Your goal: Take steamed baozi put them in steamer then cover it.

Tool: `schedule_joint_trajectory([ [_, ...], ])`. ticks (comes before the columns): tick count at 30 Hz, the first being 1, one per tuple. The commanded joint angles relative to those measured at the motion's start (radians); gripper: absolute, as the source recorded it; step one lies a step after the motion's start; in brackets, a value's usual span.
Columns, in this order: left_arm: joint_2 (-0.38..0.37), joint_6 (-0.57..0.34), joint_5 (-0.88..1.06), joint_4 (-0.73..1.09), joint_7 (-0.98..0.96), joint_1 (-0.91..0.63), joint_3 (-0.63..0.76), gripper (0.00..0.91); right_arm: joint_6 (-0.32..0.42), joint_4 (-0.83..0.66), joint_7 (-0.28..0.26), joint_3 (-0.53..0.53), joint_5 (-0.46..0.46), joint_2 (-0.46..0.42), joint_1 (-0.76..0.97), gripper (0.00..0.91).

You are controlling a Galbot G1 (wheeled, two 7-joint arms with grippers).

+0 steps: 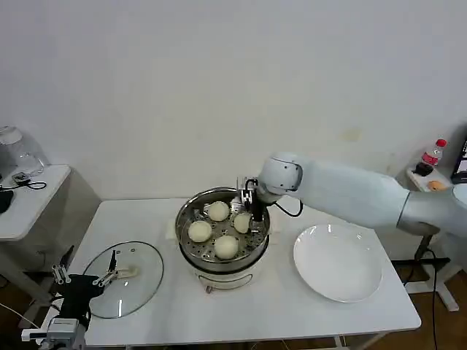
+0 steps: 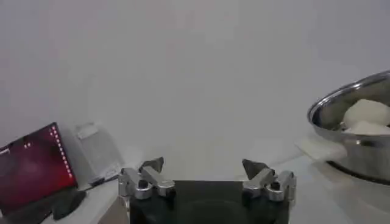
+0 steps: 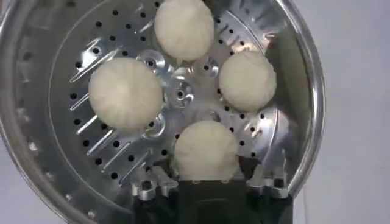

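Observation:
The steamer [image 1: 188, 246] stands mid-table, a shiny perforated basket [image 3: 73, 164] on a cream pot base. Several cream-white baozi lie in it, among them one at the back [image 1: 218, 211] and one at the front [image 1: 226, 246]. My right gripper [image 1: 248, 216] reaches into the basket from the right. In the right wrist view it [image 3: 207, 178] is open, its fingers standing either side of the nearest baozi [image 3: 205, 149], which rests on the basket floor. The glass cover [image 1: 142, 288] lies flat on the table at the left. My left gripper [image 1: 115, 268] is held high above the table, pointing at the wall, open [image 2: 204, 165] and empty.
A bare white plate [image 1: 338, 262] lies right of the steamer. A side table [image 1: 33, 193] with cables stands at the far left, and a bottle [image 1: 433, 153] sits on a stand at the far right. A red screen [image 2: 30, 173] shows in the left wrist view.

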Motion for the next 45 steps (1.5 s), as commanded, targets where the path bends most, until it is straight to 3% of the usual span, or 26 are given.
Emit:
schedule_joint_trajectory([
  [1, 0.001, 0.000, -0.003, 0.003, 0.000, -0.003, 0.001, 0.907, 0.006, 0.135, 0.055, 0.091, 0.029, -0.109, 0.007, 0.907],
  [3, 0.002, 0.000, -0.005, 0.006, 0.000, -0.006, 0.002, 0.907, 0.000, 0.227, 0.121, 0.155, 0.053, -0.162, -0.020, 0.907],
  [7, 0.001, -0.004, -0.004, 0.016, 0.003, -0.015, 0.004, 0.907, 0.025, 0.356, 0.346, 0.294, 0.117, -0.268, -0.133, 0.907],
  [9, 0.000, -0.015, 0.001, 0.026, 0.003, -0.021, 0.008, 0.907, 0.047, 0.404, 0.425, 0.387, 0.119, -0.318, -0.250, 0.907],
  [13, -0.005, -0.032, 0.013, 0.056, 0.004, -0.026, 0.010, 0.907, 0.186, 0.473, 0.608, 0.718, 0.039, -0.397, -0.611, 0.907],
  [15, -0.004, -0.033, 0.013, 0.069, 0.000, -0.025, 0.010, 0.907, 0.303, 0.484, 0.658, 0.838, -0.093, -0.401, -0.810, 0.907],
  [17, -0.005, -0.031, 0.017, 0.077, -0.010, -0.024, 0.011, 0.907, 0.371, 0.497, 0.680, 1.114, -0.181, -0.359, -1.044, 0.907],
  [18, -0.004, -0.031, 0.019, 0.079, -0.015, -0.021, 0.012, 0.907, 0.395, 0.502, 0.695, 1.173, -0.204, -0.338, -1.115, 0.907],
  [20, -0.003, -0.030, 0.029, 0.086, -0.038, -0.018, 0.016, 0.907, 0.439, 0.514, 0.701, 1.318, -0.249, -0.282, -1.277, 0.907],
  [23, 0.001, -0.030, 0.055, 0.104, -0.056, -0.015, 0.022, 0.907, 0.565, 0.538, 0.710, 1.603, -0.303, -0.150, -1.514, 0.907],
  [24, 0.001, -0.030, 0.062, 0.109, -0.059, -0.015, 0.025, 0.907, 0.590, 0.540, 0.710, 1.622, -0.313, -0.116, -1.555, 0.907],
  [28, 0.007, -0.035, 0.144, 0.139, -0.079, -0.009, 0.035, 0.907, 0.701, 0.551, 0.655, 1.861, -0.360, 0.090, -1.737, 0.907],
  [34, 0.049, -0.079, 0.451, 0.214, -0.076, -0.002, 0.018, 0.907, 0.784, 0.557, 0.592, 2.013, -0.343, 0.251, -1.880, 0.907],
  [40, 0.123, -0.111, 0.776, 0.303, -0.011, -0.008, 0.009, 0.907, 0.754, 0.616, 0.584, 2.066, -0.269, 0.291, -1.967, 0.907],
  [45, 0.178, -0.139, 0.994, 0.434, 0.003, -0.077, 0.053, 0.907, 0.755, 0.644, 0.587, 2.096, -0.267, 0.304, -2.033, 0.907],
])
